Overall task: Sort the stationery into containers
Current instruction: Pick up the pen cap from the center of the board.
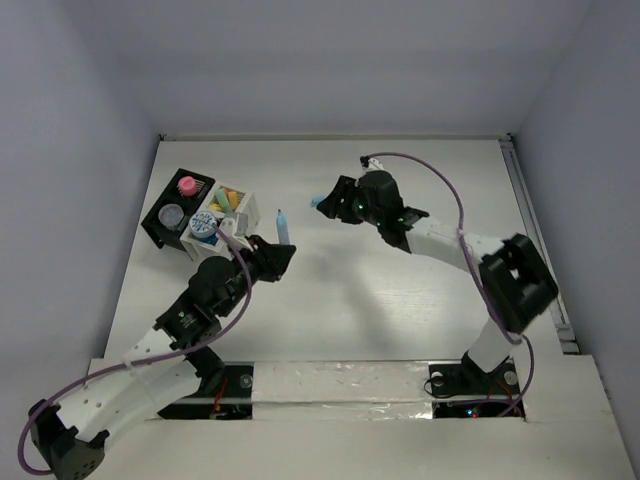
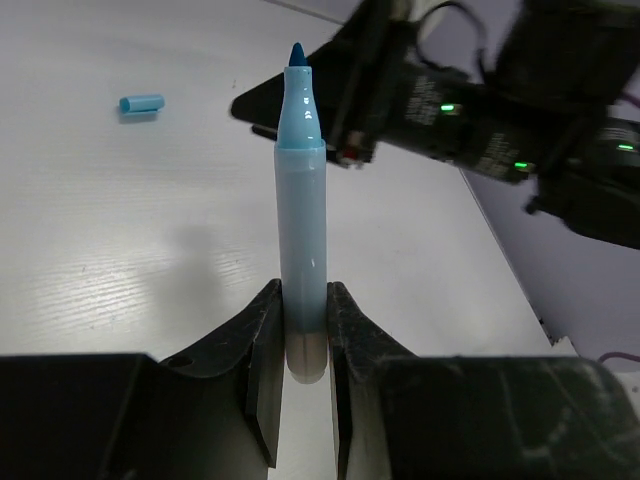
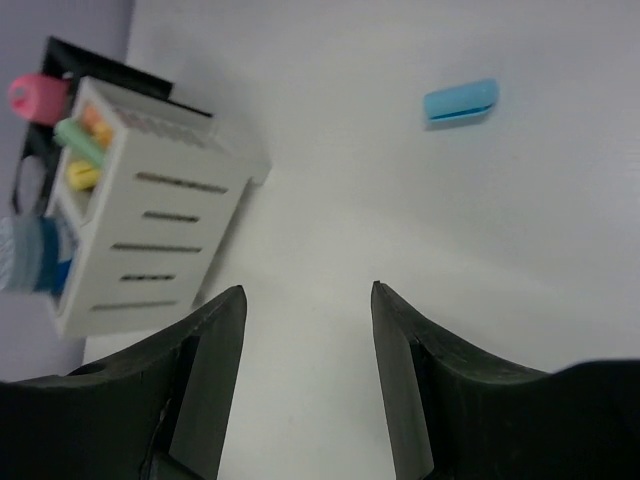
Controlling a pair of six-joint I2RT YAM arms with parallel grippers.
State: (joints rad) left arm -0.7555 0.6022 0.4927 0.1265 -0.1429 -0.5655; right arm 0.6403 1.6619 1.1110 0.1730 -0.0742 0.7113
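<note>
My left gripper (image 1: pixel 277 252) is shut on the lower end of an uncapped blue marker (image 1: pixel 283 225), which stands upright between the jaws in the left wrist view (image 2: pixel 301 200). Its blue cap (image 2: pixel 140 103) lies loose on the table, also in the right wrist view (image 3: pixel 460 101). My right gripper (image 1: pixel 328 203) is open and empty right beside the cap (image 1: pixel 316 203); in its wrist view (image 3: pixel 308 290) only bare table shows between the jaws. The white compartmented box (image 1: pixel 228 208) holds pastel sticks (image 3: pixel 80 140). The black tray (image 1: pixel 160 222) holds a pink piece (image 1: pixel 186 185) and a grey-lidded tub (image 1: pixel 172 215).
A blue-lidded tub (image 1: pixel 203 228) sits at the white box's near end, just left of my left arm. The right arm (image 2: pixel 450 100) looms beyond the marker in the left wrist view. A rail (image 1: pixel 530 230) runs along the table's right edge.
</note>
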